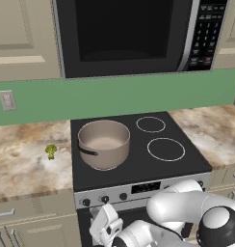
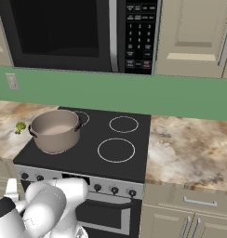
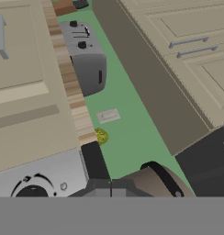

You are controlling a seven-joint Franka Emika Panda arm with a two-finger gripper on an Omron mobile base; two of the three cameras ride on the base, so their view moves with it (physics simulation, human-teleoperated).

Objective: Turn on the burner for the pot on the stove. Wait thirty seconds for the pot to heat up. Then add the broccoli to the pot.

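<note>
The beige pot (image 1: 104,143) (image 2: 55,130) stands on the front-left ring of the black glass-top stove (image 1: 138,161) (image 2: 90,155). On the marble counter left of the stove lies the small green broccoli (image 1: 51,151) (image 2: 20,126) (image 3: 101,136). My gripper (image 1: 97,213) (image 3: 109,189) is low in front of the stove's silver knob panel (image 1: 138,189), below its left knobs (image 1: 105,198), and is shut with nothing held. In the hand view a black knob (image 3: 33,193) lies to the left of the fingertips and the pot's rim (image 3: 155,180) to their right.
A black microwave (image 1: 124,34) hangs over the stove. A silver toaster (image 3: 87,59) stands further along the left counter, with a wall outlet (image 1: 7,100) between it and the broccoli. Beige drawers (image 2: 194,209) flank the oven door. My white arm fills the space before the oven.
</note>
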